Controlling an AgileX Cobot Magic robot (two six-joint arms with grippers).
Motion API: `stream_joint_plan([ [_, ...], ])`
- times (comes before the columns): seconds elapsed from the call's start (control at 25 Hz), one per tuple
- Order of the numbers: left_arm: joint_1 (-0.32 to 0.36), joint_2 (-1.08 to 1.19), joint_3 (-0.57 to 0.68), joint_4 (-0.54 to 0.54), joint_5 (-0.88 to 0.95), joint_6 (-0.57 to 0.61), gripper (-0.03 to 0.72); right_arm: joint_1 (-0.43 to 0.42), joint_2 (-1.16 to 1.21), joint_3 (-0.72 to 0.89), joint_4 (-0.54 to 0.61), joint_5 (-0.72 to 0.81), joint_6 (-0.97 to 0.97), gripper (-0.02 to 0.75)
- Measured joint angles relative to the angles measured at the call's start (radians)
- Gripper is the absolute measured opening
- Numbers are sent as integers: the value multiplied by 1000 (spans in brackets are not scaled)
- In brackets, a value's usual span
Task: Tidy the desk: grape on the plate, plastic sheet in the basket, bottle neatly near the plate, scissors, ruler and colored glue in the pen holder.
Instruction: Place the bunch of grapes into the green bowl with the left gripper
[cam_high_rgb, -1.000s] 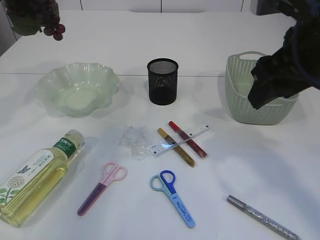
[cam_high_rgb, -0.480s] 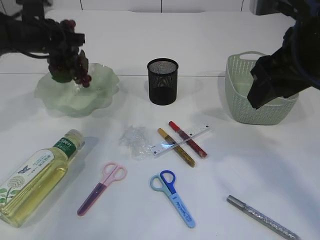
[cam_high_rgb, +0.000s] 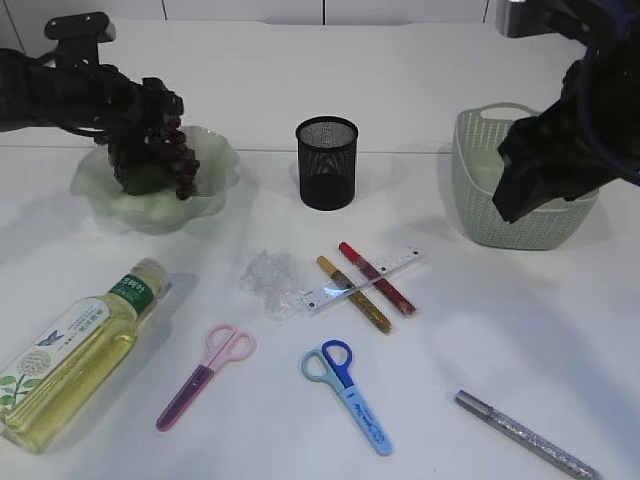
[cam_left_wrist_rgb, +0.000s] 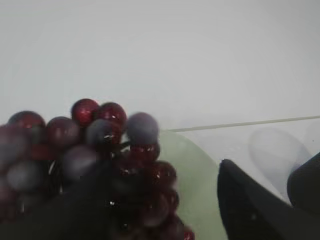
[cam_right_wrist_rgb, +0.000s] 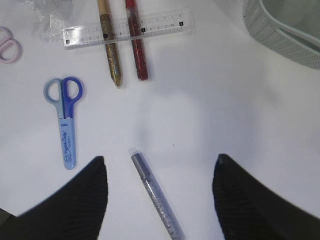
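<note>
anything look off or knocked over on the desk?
The bottle lies on its side at the front left, cap toward the plate, not upright. The clear ruler rests crosswise on top of the gold and red glue sticks. Nothing looks spilled or broken.

A smooth, matt white table (cam_high_rgb: 480, 330) holds a pale green plate (cam_high_rgb: 215, 165) of translucent, softly glossy plastic with a wavy rim, a pen holder (cam_high_rgb: 326, 162) of fine black mesh, and a pale green basket (cam_high_rgb: 480, 215) with a woven-look plastic wall. The grapes (cam_left_wrist_rgb: 100, 145) are dark red with shiny skins, the bottle (cam_high_rgb: 75, 350) is clear glossy plastic with a paper-like label, and the plastic sheet (cam_high_rgb: 268, 280) is crinkled and transparent. The ruler (cam_right_wrist_rgb: 125, 31) is clear plastic, the glue sticks (cam_right_wrist_rgb: 136, 42) in red, gold and silver sparkle with glitter, and both pairs of scissors (cam_right_wrist_rgb: 66, 120) have smooth plastic handles.
</note>
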Motion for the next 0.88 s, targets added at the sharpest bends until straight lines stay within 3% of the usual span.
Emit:
stream_joint_plan([
  [0.2, 1, -19, 0, 0, 21, -16, 542, 0, 0, 2, 0, 0, 0, 512],
  [0.36, -6, -56, 0, 78, 29, -111, 498, 0, 0, 2, 0, 2, 0, 512],
  [0.52, -39, -112, 0, 389, 56, -340, 469, 0, 0, 2, 0, 4, 0, 512],
  [0.88, -89, -207, -2, 1251, 309, -1107, 465, 0, 0, 2, 0, 27, 0, 512],
])
